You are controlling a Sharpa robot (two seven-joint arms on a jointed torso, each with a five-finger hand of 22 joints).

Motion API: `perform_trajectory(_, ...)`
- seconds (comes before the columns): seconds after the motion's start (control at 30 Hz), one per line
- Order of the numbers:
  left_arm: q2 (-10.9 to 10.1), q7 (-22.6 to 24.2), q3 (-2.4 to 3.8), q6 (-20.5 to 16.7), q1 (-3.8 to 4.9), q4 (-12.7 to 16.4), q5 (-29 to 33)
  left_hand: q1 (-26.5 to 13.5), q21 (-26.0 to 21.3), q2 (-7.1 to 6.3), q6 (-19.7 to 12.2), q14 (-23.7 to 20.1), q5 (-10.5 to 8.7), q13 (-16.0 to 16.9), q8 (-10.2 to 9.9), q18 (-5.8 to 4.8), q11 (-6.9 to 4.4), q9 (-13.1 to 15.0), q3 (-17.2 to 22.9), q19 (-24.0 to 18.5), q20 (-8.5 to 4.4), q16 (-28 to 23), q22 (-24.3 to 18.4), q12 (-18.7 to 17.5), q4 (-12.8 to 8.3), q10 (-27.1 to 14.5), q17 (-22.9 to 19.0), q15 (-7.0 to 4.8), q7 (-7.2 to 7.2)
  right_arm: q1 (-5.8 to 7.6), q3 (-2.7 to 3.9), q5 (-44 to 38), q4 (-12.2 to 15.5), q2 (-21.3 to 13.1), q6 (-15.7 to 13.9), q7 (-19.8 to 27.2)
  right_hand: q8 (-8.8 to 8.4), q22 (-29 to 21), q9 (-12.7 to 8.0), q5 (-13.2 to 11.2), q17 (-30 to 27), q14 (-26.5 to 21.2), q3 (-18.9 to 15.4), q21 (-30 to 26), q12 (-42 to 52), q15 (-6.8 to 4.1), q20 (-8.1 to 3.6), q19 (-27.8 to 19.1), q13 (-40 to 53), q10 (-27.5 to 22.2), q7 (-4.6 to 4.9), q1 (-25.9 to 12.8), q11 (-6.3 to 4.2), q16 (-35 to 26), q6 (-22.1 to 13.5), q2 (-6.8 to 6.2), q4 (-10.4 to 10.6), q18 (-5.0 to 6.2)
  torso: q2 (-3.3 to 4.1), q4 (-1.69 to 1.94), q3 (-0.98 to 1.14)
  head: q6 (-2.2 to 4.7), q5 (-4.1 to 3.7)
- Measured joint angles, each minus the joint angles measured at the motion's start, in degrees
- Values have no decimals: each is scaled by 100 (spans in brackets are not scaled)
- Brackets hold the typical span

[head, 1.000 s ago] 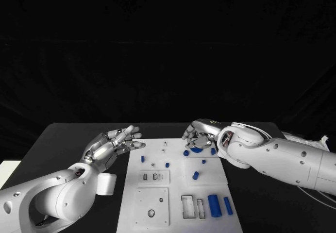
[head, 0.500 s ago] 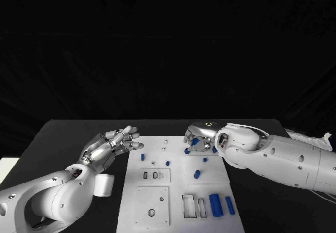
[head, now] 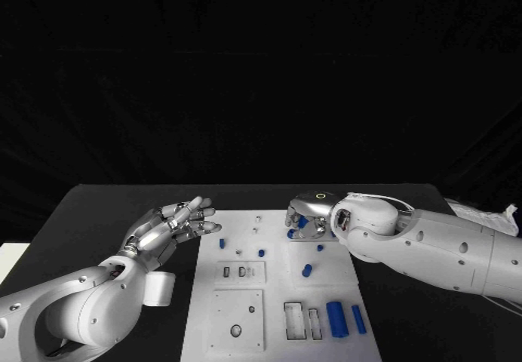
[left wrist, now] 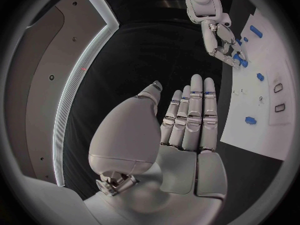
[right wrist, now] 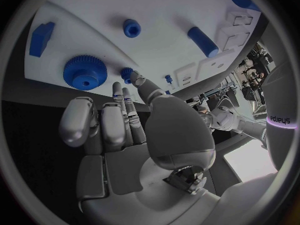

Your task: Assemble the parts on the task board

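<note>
The white task board lies in the middle of the black table. Several blue parts rest on it: two cylinders near the front right, a short peg mid-board and small pieces toward the far left. My right hand hovers over the board's far right corner, fingers pointing down at a blue gear and a smaller blue piece; its palm is bare. My left hand floats off the board's far left corner, fingers spread and straight, holding nothing.
A white cylinder left of the board is part of my left arm. The board has rectangular recesses and small holes in its near half. A blue block lies to the right of the gear.
My right wrist has turned and its forearm has swung in over the board's right side, with the fingers dipping toward the blue parts. The left hand has barely shifted.
</note>
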Motion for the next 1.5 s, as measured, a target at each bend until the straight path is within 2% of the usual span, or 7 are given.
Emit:
perform_trajectory(0.27, -7, -20, 0, 0, 0, 1, 2, 0, 0, 0, 0, 0, 0, 0, 0, 0, 0, 0, -16, 0, 0, 0, 0, 0, -16, 0, 6, 0, 0, -5, 0, -22, -44, 48, 98, 0, 0, 19, -1, -35, 0, 0, 97, 0, 0, 0, 0, 0, -31, 2, -11, 69, -1, 28, 51, 69, 63, 0, 32, 19, -5, -14, -3)
perform_trajectory(0.5, -16, -36, 0, -1, 1, 3, 3, 0, 0, 0, 0, 0, 0, 0, 0, 0, -1, 0, 0, 0, 0, 0, -5, 0, -31, -41, 7, 0, 0, -4, 10, -31, -77, 69, 154, 4, 0, 92, 6, -208, 19, 0, 381, 46, -2, 0, -20, -20, -42, 221, -69, 152, -72, 62, 172, 152, 112, 0, 58, 38, -5, -22, -23)
perform_trajectory(0.73, -16, -54, 1, -1, 1, 1, 4, 0, 0, 0, 0, 0, 0, 1, -25, 0, -1, 0, 0, 0, 0, 0, -5, -2, -31, -41, 14, 0, 0, 2, 17, -37, -77, 69, 155, 14, -2, 149, 15, -257, 40, 0, 718, 112, -37, 0, -41, -41, -49, 374, -87, 191, -103, 94, 270, 132, 163, 0, 75, 46, -3, -34, -28)
perform_trajectory(0.87, -16, -64, 1, -1, 1, -2, 4, 0, 0, 0, 0, 0, 0, 1, -25, 1, -1, 1, 0, 0, 0, 0, -5, -24, -31, -41, 13, 0, 0, 2, 18, -52, -61, 61, 107, 20, -19, 198, 24, -321, 61, 0, 883, 144, -41, 0, -41, -41, -48, 430, -112, 250, -72, 128, 364, 129, 170, 0, 85, 52, -3, -34, -34)
perform_trajectory(1.07, -12, -74, 1, -1, 1, -9, 5, 0, -21, 0, 0, 0, 0, 1, -25, 0, -1, 1, 0, 0, 0, 0, -11, -24, -31, -41, 22, 0, 0, -18, 15, -75, 21, 34, -138, 27, 8, 274, 59, -458, 115, 1, 1073, 210, -12, -43, -77, -46, -40, 467, -115, 333, -35, 162, 401, 107, 171, 1, 92, 60, -3, -8, -43)
perform_trajectory(1.23, -10, -79, 1, 0, 2, -14, 5, 0, -21, 0, 0, 0, 0, 1, -25, 0, -1, 1, 0, 0, 0, 0, -11, -24, -31, -41, 22, 0, 0, -14, 83, -85, 94, 36, -465, 25, 9, 302, 61, -501, 121, 1, 1135, 210, -12, -43, -77, -46, -39, 467, -116, 346, -35, 184, 401, 93, 183, 1, 99, 70, -9, 27, -44)
perform_trajectory(1.5, 0, -83, 1, 1, 2, -18, 6, 0, -21, 0, -20, 0, 0, 1, -47, -1, -1, 1, 0, 20, 21, -22, -17, -48, -31, -41, 30, 0, 20, 3, 118, -85, -92, 240, -917, 5, 9, 312, 61, -534, 123, 1, 1205, 233, -13, -43, -76, -46, -39, 467, -116, 357, -34, 183, 401, 83, 221, 1, 114, 82, -10, 68, -34)
